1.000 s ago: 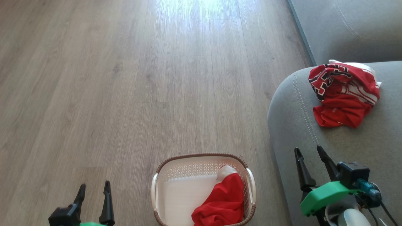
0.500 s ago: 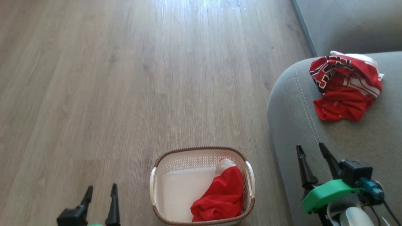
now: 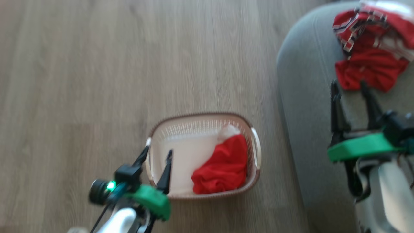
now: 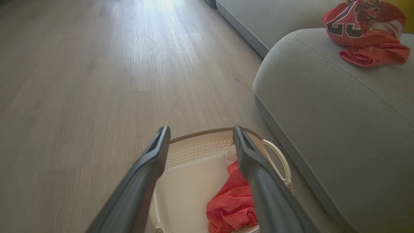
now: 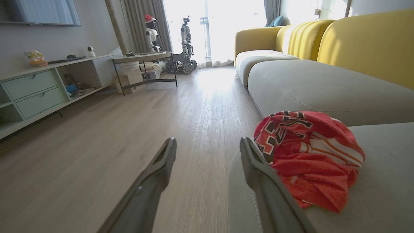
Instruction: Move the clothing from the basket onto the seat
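The jersey (image 3: 372,45) lies crumpled on the seat (image 3: 304,97), so half of the job looks done. The red shorts (image 3: 223,168) lie bunched in the basket (image 3: 200,115), against its right wall, with a bit of white lining at their far end. The basket stands on the floor (image 3: 81,81), just beside the seat's rounded edge.

The left gripper (image 3: 157,151) hovers at the basket's near left corner, its fingers (image 4: 145,174) apart with nothing between them. The head view is smeared, so it is hard to say whether it hangs over the rim or just outside it. The right gripper (image 3: 348,85) sits over the seat, just short of the jersey, with its fingers (image 5: 155,171) spread and empty.

The step in hand appears to be the reach for the shorts with the left arm. The next move calls for shifting right across the basket, dropping onto the high fold of the cloth and closing on it. Then the shorts must be lifted clear of the rim before swinging to the seat.
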